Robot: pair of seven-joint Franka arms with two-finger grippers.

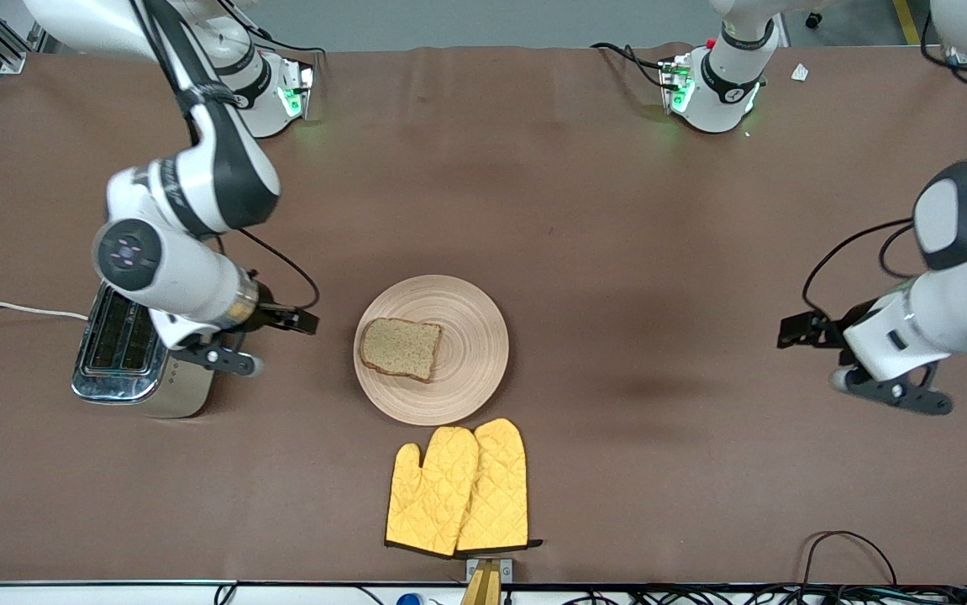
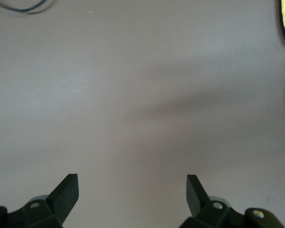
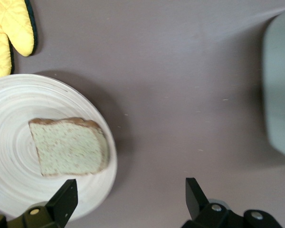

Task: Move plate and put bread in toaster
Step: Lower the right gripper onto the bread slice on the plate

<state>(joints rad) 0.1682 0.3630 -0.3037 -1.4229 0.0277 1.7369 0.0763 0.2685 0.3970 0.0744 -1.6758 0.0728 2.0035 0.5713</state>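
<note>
The pale wooden plate (image 1: 470, 336) lies mid-table with the speckled bread (image 1: 400, 347) flat on its half toward the right arm's end. The toaster (image 1: 134, 353) stands at the right arm's end, chrome slots up. My right gripper (image 1: 302, 320) hangs open over the brown cloth between toaster and plate. In the right wrist view, the right gripper (image 3: 130, 187) holds nothing, the plate (image 3: 61, 95) and bread (image 3: 69, 147) lie by one finger, and the toaster's side (image 3: 280, 95) shows at the edge. My left gripper (image 1: 794, 329) moves open over bare cloth at the left arm's end, and the left gripper (image 2: 132, 183) is empty.
A pair of yellow oven mitts (image 1: 458, 487) lies nearer the front camera than the plate, close to its rim. The toaster's white cord (image 1: 13, 308) runs off the table's end. Dark cables (image 1: 844, 546) loop along the front edge.
</note>
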